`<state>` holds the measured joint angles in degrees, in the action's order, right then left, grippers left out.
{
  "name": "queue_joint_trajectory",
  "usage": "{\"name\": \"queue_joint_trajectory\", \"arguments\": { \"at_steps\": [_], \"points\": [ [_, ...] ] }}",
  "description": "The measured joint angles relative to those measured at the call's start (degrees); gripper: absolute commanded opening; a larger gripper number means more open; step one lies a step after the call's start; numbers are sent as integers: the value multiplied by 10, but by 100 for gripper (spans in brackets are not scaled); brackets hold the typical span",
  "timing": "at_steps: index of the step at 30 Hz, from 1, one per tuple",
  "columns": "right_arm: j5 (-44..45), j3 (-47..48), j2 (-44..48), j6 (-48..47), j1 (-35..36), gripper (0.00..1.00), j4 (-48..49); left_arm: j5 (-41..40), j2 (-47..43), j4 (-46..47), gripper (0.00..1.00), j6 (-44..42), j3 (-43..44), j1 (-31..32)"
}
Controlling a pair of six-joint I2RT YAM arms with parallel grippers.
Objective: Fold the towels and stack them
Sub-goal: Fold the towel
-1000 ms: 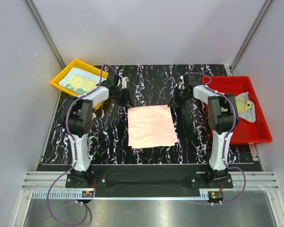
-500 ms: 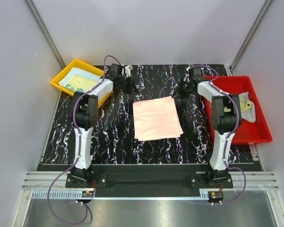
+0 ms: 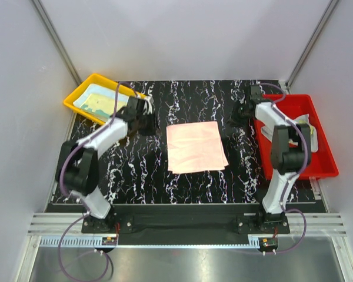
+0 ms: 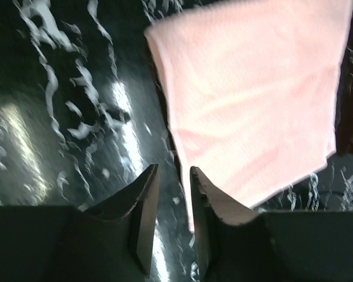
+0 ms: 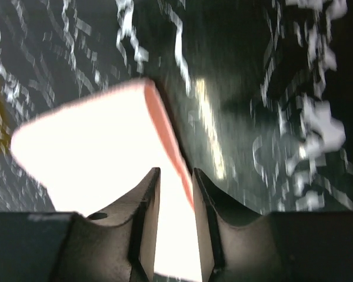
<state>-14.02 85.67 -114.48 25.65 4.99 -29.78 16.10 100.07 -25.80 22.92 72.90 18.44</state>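
Note:
A folded pink towel (image 3: 195, 147) lies flat in the middle of the black marbled table. It also shows in the left wrist view (image 4: 253, 100) and the right wrist view (image 5: 88, 158). My left gripper (image 3: 149, 122) hovers just left of the towel's back left corner, its jaws a little apart and empty (image 4: 173, 170). My right gripper (image 3: 236, 114) hovers just right of the back right corner, its jaws a little apart and empty (image 5: 176, 171). Neither gripper touches the towel.
A yellow tray (image 3: 76, 94) at the back left holds a pale blue and yellow towel (image 3: 100, 100). A red tray (image 3: 294, 100) at the right holds a crumpled yellow and white towel (image 3: 306, 129). Grey walls stand behind and at both sides.
The pink towel slid slightly back and right, then lay still. Both grippers left its back corners, rose toward the back, and now the left arm has swung outward and the right has moved toward the red tray.

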Motion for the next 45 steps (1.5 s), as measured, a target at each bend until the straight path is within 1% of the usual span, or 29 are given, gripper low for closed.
{"name": "queue_joint_trajectory", "arguments": {
  "at_steps": [1, 4, 7, 9, 11, 12, 15, 22, 27, 33, 38, 45],
  "points": [
    [0, -26, 30, 0, 0, 36, -3, -4, -36, 14, 33, 10, -41, 11],
    [-2, -115, 128, 1, 0, 37, -6, -13, -106, 45, 36, 34, -139, 45],
    [-12, -196, 200, 5, 0, 37, -2, -20, -123, 71, 40, 63, -212, 82],
    [-16, -252, 228, 11, 2, 37, 6, -25, -122, 83, 40, 83, -250, 101],
    [-16, -298, 242, 17, 6, 37, 5, -35, -122, 95, 43, 104, -277, 118],
    [-16, -319, 247, 21, 9, 37, 4, -38, -122, 101, 45, 112, -287, 122],
    [-12, -363, 258, 37, 23, 37, 4, -47, -132, 129, 45, 144, -311, 128],
    [14, -396, 268, 74, 84, 37, 40, -68, -133, 169, 45, 189, -323, 149],
    [39, -416, 267, 97, 120, 37, 64, -74, -125, 189, 42, 209, -326, 160],
    [55, -419, 271, 109, 132, 36, 72, -78, -115, 204, 38, 223, -325, 161],
    [69, -419, 272, 109, 137, 35, 70, -85, -105, 214, 29, 226, -322, 162],
    [102, -409, 274, 99, 141, 35, 44, -91, -97, 212, 22, 226, -315, 162]
  ]
}}
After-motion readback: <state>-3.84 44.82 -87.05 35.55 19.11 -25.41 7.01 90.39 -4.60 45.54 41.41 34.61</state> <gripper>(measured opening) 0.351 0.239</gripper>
